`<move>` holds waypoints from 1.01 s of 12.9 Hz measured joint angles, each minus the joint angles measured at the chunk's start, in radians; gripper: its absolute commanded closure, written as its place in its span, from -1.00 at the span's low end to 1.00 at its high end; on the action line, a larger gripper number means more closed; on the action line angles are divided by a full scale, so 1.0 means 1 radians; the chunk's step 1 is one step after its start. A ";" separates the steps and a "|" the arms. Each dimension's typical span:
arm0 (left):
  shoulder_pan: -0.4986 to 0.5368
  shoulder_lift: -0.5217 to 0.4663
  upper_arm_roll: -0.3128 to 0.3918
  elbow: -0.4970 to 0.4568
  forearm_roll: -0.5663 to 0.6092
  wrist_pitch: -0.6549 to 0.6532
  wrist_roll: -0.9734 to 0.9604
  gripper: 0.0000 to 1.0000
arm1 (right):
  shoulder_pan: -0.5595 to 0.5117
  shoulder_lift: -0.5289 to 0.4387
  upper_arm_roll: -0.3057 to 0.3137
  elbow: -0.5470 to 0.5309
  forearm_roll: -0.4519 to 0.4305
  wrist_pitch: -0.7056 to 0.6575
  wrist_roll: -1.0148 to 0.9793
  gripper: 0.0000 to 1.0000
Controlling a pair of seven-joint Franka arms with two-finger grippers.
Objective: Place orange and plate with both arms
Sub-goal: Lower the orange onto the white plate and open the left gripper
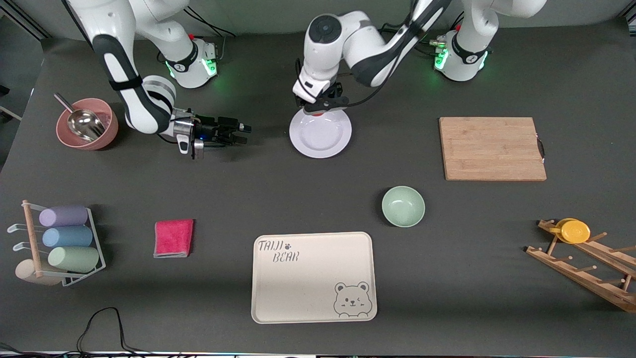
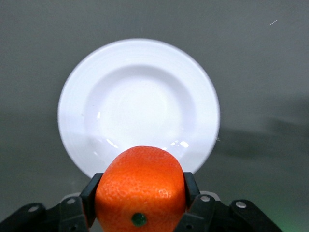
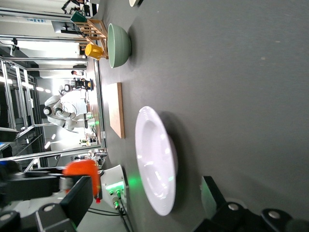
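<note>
The pale plate [image 1: 320, 136] lies on the dark table between the two arm bases. My left gripper [image 1: 320, 107] hangs over the plate's rim on the bases' side and is shut on the orange [image 2: 140, 188]. In the front view only a sliver of the orange [image 1: 318, 113] shows under the fingers. The plate [image 2: 139, 108] is empty in the left wrist view. My right gripper [image 1: 245, 134] is open and empty, low beside the plate toward the right arm's end, and points at it without touching. The right wrist view shows the plate [image 3: 154, 159] edge-on and the held orange [image 3: 82, 169].
A pink bowl with a metal scoop [image 1: 87, 124] stands by the right arm. A wooden board [image 1: 492, 148], a mint-green bowl [image 1: 403, 206], a bear-printed tray [image 1: 313, 278], a pink cloth [image 1: 173, 237], a cup rack [image 1: 59, 243] and a yellow cup on a wooden rack [image 1: 574, 231] lie nearer the front camera.
</note>
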 measured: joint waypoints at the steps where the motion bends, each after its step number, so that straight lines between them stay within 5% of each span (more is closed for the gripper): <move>1: -0.003 0.062 0.005 0.001 0.041 0.039 -0.017 0.18 | 0.000 0.032 0.000 0.006 0.016 -0.004 -0.028 -0.84; 4: -0.001 0.190 0.036 0.019 0.130 0.139 -0.044 0.01 | 0.000 0.078 0.001 0.036 0.027 -0.013 -0.058 -0.20; 5: 0.000 0.207 0.040 0.034 0.139 0.140 -0.045 -0.21 | 0.001 0.091 0.003 0.039 0.040 -0.013 -0.078 0.00; 6: 0.000 0.215 0.041 0.043 0.141 0.140 -0.045 -0.94 | 0.001 0.105 0.006 0.039 0.049 -0.014 -0.096 0.13; 13: 0.001 0.210 0.038 0.065 0.142 0.078 -0.052 -1.00 | 0.002 0.140 0.054 0.041 0.087 -0.016 -0.135 0.24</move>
